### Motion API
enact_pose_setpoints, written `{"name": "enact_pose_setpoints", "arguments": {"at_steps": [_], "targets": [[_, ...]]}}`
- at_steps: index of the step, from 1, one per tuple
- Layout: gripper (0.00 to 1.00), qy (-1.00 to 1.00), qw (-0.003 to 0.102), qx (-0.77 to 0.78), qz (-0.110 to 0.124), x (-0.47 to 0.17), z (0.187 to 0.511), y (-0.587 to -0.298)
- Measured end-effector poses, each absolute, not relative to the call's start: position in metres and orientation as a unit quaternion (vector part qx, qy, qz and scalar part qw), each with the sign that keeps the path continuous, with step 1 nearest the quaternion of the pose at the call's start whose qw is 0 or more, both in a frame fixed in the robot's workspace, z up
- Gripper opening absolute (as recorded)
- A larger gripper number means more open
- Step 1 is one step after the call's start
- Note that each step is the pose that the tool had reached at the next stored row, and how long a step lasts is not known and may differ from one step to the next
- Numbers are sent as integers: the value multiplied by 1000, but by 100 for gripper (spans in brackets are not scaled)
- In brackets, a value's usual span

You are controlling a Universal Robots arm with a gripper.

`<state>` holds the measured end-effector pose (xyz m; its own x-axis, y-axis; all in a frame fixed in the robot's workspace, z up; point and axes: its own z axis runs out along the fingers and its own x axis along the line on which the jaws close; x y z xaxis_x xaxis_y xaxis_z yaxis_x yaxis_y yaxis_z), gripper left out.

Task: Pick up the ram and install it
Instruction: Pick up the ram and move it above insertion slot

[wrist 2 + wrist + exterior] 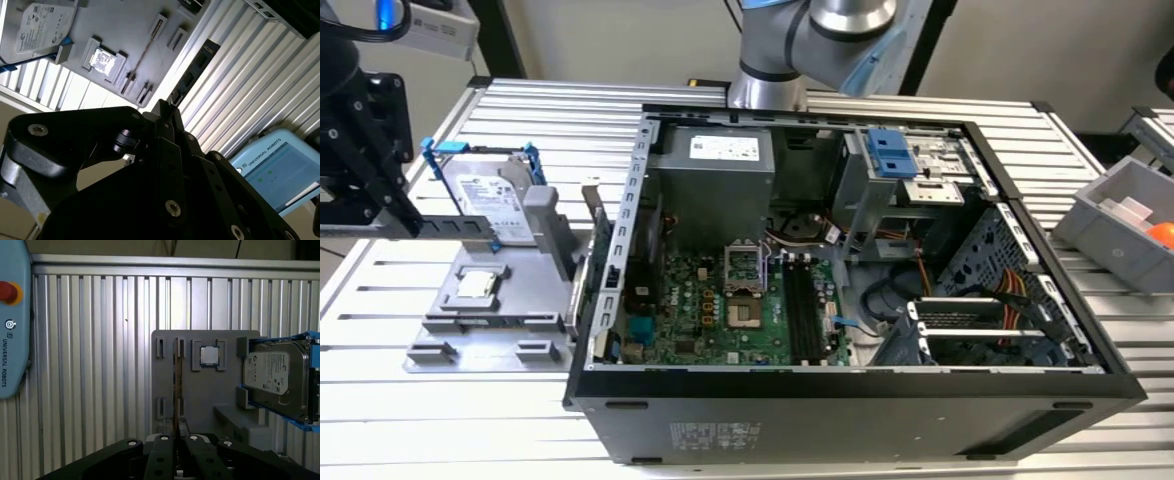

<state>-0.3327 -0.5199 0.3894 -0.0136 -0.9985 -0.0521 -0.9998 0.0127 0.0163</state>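
My gripper [167,106] is shut on the ram [196,67], a long dark stick with black chips that juts out from the fingertips. In the first wrist view the ram [176,390] shows edge-on as a thin line running out from the gripper [178,439]. It hangs well above the grey tray [200,400], over the tray's slotted holders. In the exterior view the gripper [363,218] is at the far left, high over the table, with the ram [394,230] as a flat grey strip jutting sideways from its fingertips. The open computer case [854,400] holds the black motherboard slots [798,310].
On the grey tray [520,290] sit a silver hard drive [494,200] in a blue bracket and a square processor chip [474,285]. A blue teach pendant [12,330] lies on the ribbed table. A grey bin [1121,220] stands at the exterior view's right.
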Motion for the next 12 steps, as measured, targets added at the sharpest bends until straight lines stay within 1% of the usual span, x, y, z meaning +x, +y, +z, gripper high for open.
{"name": "enact_pose_setpoints", "arguments": {"at_steps": [12], "targets": [[0, 711, 13, -702, 24, -324, 395, -520]]}}
